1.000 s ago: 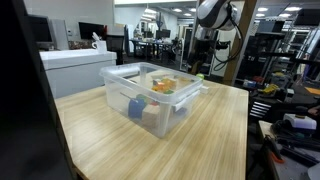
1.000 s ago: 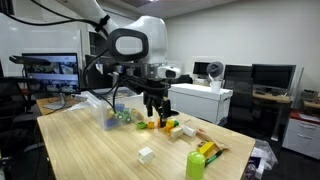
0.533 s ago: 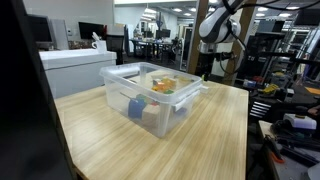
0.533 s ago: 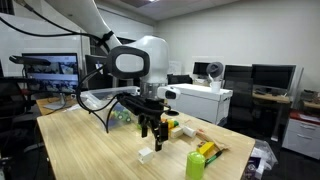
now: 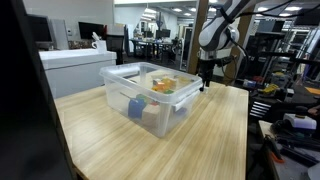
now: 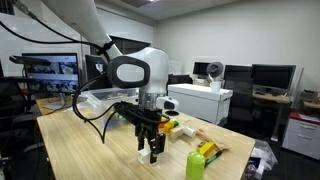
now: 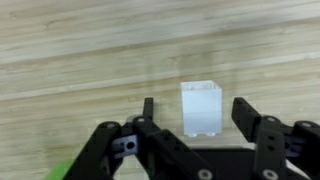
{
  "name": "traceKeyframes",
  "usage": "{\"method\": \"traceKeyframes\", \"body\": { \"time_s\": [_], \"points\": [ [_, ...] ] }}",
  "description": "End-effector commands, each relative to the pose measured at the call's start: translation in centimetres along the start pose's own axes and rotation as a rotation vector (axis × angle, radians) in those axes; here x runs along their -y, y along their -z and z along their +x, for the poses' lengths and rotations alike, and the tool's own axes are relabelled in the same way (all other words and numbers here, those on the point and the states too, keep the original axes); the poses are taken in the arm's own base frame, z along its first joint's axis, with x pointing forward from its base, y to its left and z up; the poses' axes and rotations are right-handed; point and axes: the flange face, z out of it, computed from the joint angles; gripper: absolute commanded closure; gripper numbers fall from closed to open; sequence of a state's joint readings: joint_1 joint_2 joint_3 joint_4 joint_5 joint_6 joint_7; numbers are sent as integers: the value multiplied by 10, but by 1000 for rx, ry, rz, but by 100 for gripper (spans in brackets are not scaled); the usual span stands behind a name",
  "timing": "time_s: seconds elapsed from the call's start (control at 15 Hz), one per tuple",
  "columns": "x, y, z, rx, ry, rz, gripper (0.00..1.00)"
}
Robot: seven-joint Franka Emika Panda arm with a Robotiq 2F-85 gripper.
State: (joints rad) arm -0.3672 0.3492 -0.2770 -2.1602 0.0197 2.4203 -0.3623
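Note:
A small white block (image 7: pixel 201 108) stands on the wooden table (image 7: pixel 70 50). In the wrist view my gripper (image 7: pixel 196 110) straddles it, the left finger (image 7: pixel 148 112) and right finger (image 7: pixel 246 116) each a small gap away from its sides, so the gripper is open and touches nothing. In an exterior view the gripper (image 6: pixel 150 152) is down at the tabletop with the block mostly hidden between its fingers. In an exterior view the gripper (image 5: pixel 204 83) hangs low beyond the clear bin (image 5: pixel 150 95), and the block is not visible there.
A green can (image 6: pixel 195 165) and a yellow-green packet (image 6: pixel 209 150) lie close beside the gripper, near the table's edge. Small coloured toys (image 6: pixel 171 125) sit behind it. The clear bin holds orange, blue and white items. A green edge (image 7: pixel 60 172) shows low in the wrist view.
The arm has come forward from over the coloured toys and down to the tabletop, so the fingers now stand either side of the white block. The jaws have narrowed a little.

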Motion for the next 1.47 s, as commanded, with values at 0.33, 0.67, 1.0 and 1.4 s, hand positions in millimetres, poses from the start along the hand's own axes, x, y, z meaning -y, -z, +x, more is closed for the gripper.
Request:
{"method": "traceKeyframes", "body": {
  "time_s": [0.33,0.67,1.0,1.4],
  "points": [
    [-2,-2,-1,27,-55,-45,82],
    [42,68,16,-30,-37,-62,89],
    [72,154,64,-234,-33,-39,89],
    [175,207,55,-339,159,60,89]
  ]
}}
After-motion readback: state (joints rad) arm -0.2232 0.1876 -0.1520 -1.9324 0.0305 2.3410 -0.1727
